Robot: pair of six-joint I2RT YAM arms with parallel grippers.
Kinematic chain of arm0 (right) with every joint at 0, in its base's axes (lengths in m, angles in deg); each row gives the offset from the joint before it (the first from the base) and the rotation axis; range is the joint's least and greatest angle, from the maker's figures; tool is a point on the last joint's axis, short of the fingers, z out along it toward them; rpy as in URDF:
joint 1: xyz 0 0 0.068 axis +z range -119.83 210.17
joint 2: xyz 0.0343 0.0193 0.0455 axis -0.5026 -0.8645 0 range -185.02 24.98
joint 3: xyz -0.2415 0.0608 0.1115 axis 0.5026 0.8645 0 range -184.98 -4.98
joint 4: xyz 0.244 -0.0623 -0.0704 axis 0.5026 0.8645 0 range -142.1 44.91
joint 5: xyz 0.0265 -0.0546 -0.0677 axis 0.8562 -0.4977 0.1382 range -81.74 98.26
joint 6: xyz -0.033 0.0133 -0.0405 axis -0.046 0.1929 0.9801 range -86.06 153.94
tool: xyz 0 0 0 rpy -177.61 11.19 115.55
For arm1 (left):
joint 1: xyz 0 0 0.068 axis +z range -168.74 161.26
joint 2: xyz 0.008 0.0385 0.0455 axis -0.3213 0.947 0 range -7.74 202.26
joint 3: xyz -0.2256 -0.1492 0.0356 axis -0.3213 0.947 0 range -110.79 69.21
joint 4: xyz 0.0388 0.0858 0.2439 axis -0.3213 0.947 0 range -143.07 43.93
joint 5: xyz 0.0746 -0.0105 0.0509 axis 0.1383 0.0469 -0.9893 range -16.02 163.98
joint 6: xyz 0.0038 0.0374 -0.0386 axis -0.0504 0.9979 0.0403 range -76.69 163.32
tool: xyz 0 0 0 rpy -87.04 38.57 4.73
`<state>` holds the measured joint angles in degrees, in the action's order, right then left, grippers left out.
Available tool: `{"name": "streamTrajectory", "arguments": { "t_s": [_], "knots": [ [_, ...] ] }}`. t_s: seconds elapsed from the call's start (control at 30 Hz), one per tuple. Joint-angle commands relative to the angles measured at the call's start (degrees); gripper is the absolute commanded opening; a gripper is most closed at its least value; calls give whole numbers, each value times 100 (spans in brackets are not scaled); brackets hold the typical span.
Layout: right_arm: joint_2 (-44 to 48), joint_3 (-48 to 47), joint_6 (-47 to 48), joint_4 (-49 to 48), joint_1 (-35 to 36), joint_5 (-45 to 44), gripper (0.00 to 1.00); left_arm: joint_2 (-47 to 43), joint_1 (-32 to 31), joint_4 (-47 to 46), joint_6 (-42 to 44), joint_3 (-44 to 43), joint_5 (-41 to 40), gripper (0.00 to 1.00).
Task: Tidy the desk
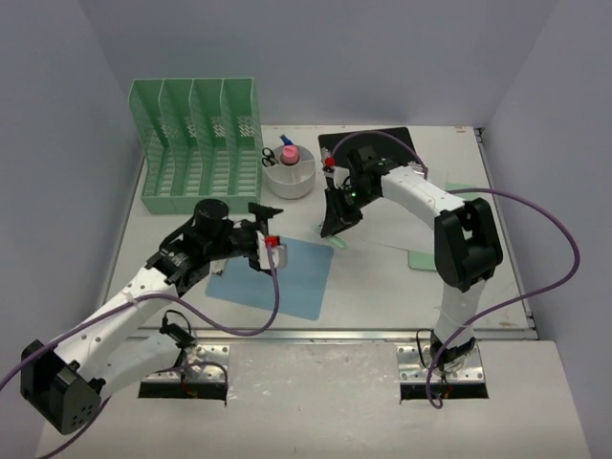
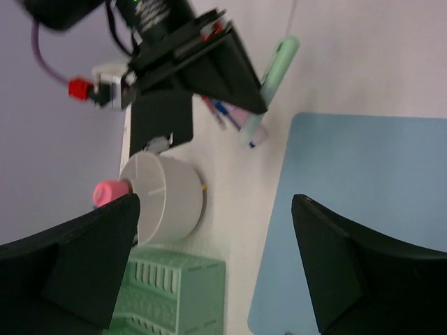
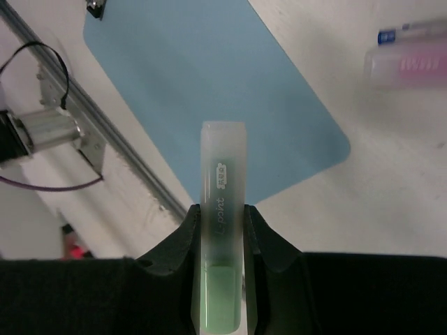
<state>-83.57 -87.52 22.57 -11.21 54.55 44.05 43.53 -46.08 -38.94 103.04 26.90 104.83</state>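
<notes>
1. Right wrist view: the right tool (image 3: 222,227) clamps a green highlighter (image 3: 223,157) near a blue mat (image 3: 209,84).
2. The left tool (image 2: 215,209) hangs over the mat, jaws spread wide.
3. The white tabletop (image 1: 430,296) lies beneath both arms, between lavender walls (image 1: 57,143), carrying a mint file rack (image 1: 191,143) and white cup (image 1: 290,180).

The left arm (image 1: 124,316) and the right arm (image 1: 421,196) both have white links and bulky black joint housings, and the left arm's long link has a row of small dark screws. Each trails a thin purple cable (image 1: 566,244), the right arm's bulging toward 3 o'clock, ending at a red connector (image 1: 329,161). The fingers (image 2: 77,258) are matte black wedges.
</notes>
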Motion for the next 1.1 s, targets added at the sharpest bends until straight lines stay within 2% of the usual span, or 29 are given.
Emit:
{"name": "streamTrajectory", "arguments": {
  "t_s": [0.0,0.17,0.27,0.53,0.77,1.07],
  "knots": [
    [-263,-35,-1908,895,-74,-37,1,391,-860,46,1338,-270,-17,87],
    [-17,291,-2711,842,-118,33,1,990,-1774,-85,1779,-331,78,84],
    [1,212,-3019,1087,-118,-37,1,1438,-1968,-68,1990,-550,307,80],
    [423,414,-3283,1106,23,-1038,1,2484,-2057,-33,2052,-1122,527,76],
    [510,309,-3371,1168,58,-1179,1,2924,-2127,-130,2061,-1315,606,74],
    [519,379,-3398,1176,225,-1329,1,3486,-2162,-262,1788,-1579,563,55]
  ]
}}
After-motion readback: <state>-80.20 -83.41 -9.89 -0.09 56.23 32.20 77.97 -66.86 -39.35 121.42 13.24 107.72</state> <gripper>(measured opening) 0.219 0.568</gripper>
